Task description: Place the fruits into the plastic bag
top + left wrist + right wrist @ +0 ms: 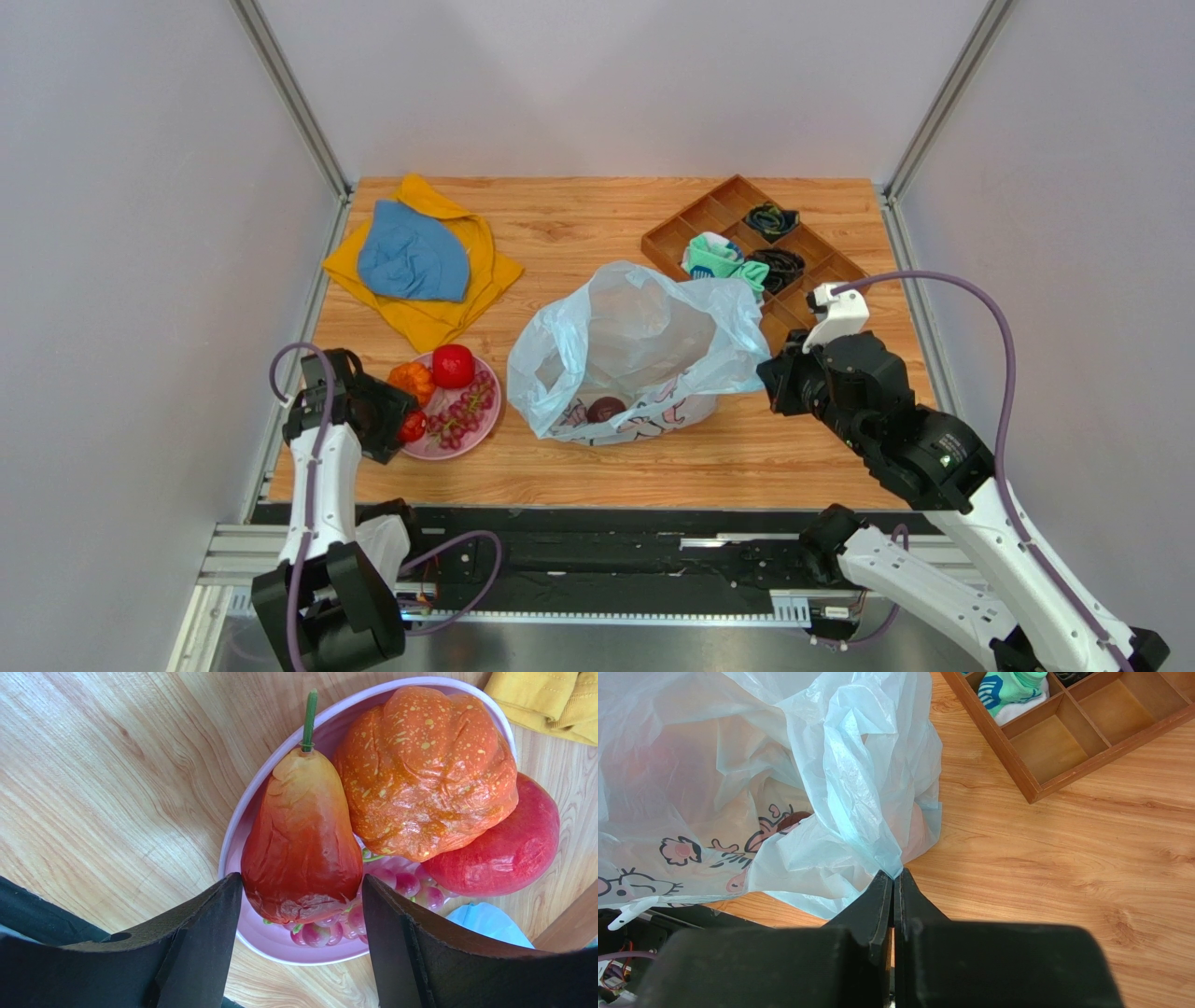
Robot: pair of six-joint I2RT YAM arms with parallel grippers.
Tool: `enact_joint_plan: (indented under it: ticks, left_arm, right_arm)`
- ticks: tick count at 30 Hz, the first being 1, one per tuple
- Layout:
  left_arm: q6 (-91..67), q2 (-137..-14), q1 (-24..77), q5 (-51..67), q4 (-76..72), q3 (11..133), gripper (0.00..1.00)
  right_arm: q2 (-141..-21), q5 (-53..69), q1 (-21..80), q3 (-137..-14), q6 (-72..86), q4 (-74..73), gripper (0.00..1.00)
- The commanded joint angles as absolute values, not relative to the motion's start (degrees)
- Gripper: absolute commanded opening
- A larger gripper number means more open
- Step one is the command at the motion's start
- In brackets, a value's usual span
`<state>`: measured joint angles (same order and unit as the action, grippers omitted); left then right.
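As the top view showed, the plastic bag (pixel 631 343) lay at three o'clock from the pink plate (pixel 491 409), nearer the right gripper (pixel 769 380). Left wrist: the left gripper (pixel 302 882) stood released astride a pear-shaped fruit (pixel 302 840), stem toward twelve o'clock. Right wrist: jaws clenched on the bag's rim, perhaps lifting it.

The top camera is looking down from above and behind the arm bases, taking in the whole wooden surface (pixel 631 469) from afar. The left wrist camera is peering close along the left jaws at the pink plate (pixel 295 948), lying between and just beyond their tips. The right wrist camera is pointing over the right jaws, the plastic bag (pixel 738 777) at their tips and ahead-left, the wooden tray (pixel 1057 745) ahead-right. Plate, bag and tray are also showing in the top view.
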<state>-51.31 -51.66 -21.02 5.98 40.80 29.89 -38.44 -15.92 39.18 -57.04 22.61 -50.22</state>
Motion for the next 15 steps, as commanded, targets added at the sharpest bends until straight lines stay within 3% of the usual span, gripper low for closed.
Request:
enact_joint_plan:
  ticks: [1, 6, 15]
  left_arm:
    - [-51.8, -51.9, -22.0, 6.4, 38.9, 29.8, 0.70]
    - [-51.8, -51.9, -22.2, 7.0, 38.3, 29.2, 0.68]
    - [-52.1, -46.3, -22.4, 8.8, 39.5, 28.7, 0.55]
  right_arm:
    - [-38.5, -16.3, 39.2, -57.0, 21.9, -48.0, 0.00]
    - [-38.8, -16.3, 39.1, -57.0, 22.0, -47.6, 0.00]
    - [-38.8, -16.3, 39.1, -57.3, 21.5, -47.7, 0.00]
